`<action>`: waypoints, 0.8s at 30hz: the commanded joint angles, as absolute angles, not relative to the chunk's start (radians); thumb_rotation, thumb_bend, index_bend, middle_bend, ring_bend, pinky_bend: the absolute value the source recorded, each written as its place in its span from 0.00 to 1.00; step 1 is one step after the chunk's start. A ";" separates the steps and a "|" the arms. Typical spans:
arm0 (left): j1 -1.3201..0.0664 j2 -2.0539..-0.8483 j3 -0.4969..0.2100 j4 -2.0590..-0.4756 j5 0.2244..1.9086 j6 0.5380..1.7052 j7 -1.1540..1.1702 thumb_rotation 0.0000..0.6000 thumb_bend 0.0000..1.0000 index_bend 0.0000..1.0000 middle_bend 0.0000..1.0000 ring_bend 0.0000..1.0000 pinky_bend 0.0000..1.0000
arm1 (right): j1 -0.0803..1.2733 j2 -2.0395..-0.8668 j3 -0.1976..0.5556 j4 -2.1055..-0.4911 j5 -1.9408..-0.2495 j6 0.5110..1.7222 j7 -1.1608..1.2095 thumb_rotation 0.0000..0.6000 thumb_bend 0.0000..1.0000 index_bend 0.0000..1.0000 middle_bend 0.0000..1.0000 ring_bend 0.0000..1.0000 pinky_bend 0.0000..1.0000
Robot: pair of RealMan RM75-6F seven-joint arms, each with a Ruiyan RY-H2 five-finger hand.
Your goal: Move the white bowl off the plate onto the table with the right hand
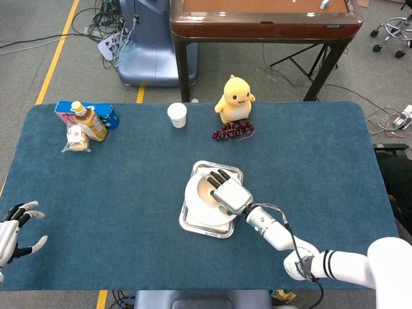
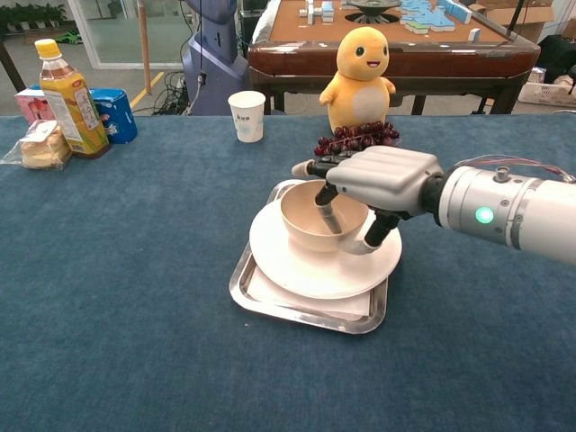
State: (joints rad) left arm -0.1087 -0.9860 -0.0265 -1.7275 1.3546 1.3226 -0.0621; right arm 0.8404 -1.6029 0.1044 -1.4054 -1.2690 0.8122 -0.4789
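The white bowl (image 1: 206,190) (image 2: 304,236) stands on a white plate (image 1: 193,210) (image 2: 297,270), which rests in a metal tray (image 1: 191,225) (image 2: 270,308) at mid-table. My right hand (image 1: 230,194) (image 2: 382,175) hovers over the bowl's right side. One finger (image 2: 327,212) reaches down inside the bowl, and the thumb (image 2: 375,234) sits outside against its right wall. The two straddle the rim with a gap between them, and the bowl still sits flat on the plate. My left hand (image 1: 16,235) rests open at the table's near left corner, seen only in the head view.
At the back stand a paper cup (image 1: 176,114) (image 2: 247,115), a yellow plush chick (image 1: 234,98) (image 2: 362,67) and a bunch of grapes (image 1: 233,131) (image 2: 355,137). A juice bottle (image 1: 89,120) (image 2: 67,94), blue box (image 2: 115,112) and bagged bread (image 2: 40,147) occupy the far left.
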 commanded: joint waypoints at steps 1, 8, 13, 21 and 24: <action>-0.109 -0.986 -0.027 -1.727 1.354 1.321 -0.062 1.00 0.25 0.35 0.18 0.10 0.36 | 0.843 -1.604 0.103 -1.407 -1.265 0.811 -0.481 1.00 0.42 0.56 0.02 0.00 0.06; -0.109 -0.985 -0.027 -1.728 1.353 1.320 -0.063 1.00 0.25 0.35 0.18 0.10 0.36 | 0.846 -1.604 0.099 -1.410 -1.258 0.815 -0.486 1.00 0.45 0.60 0.02 0.00 0.06; -0.108 -0.984 -0.028 -1.729 1.352 1.321 -0.063 1.00 0.25 0.35 0.18 0.10 0.36 | 0.848 -1.604 0.097 -1.412 -1.254 0.818 -0.489 1.00 0.46 0.62 0.02 0.00 0.06; -0.109 -0.985 -0.028 -1.728 1.350 1.319 -0.060 1.00 0.25 0.35 0.18 0.10 0.36 | 0.850 -1.600 0.095 -1.417 -1.254 0.824 -0.487 1.00 0.47 0.63 0.02 0.00 0.06; -0.109 -0.985 -0.029 -1.729 1.349 1.320 -0.060 1.00 0.25 0.35 0.18 0.10 0.36 | 0.851 -1.595 0.097 -1.423 -1.253 0.828 -0.488 1.00 0.47 0.64 0.02 0.00 0.06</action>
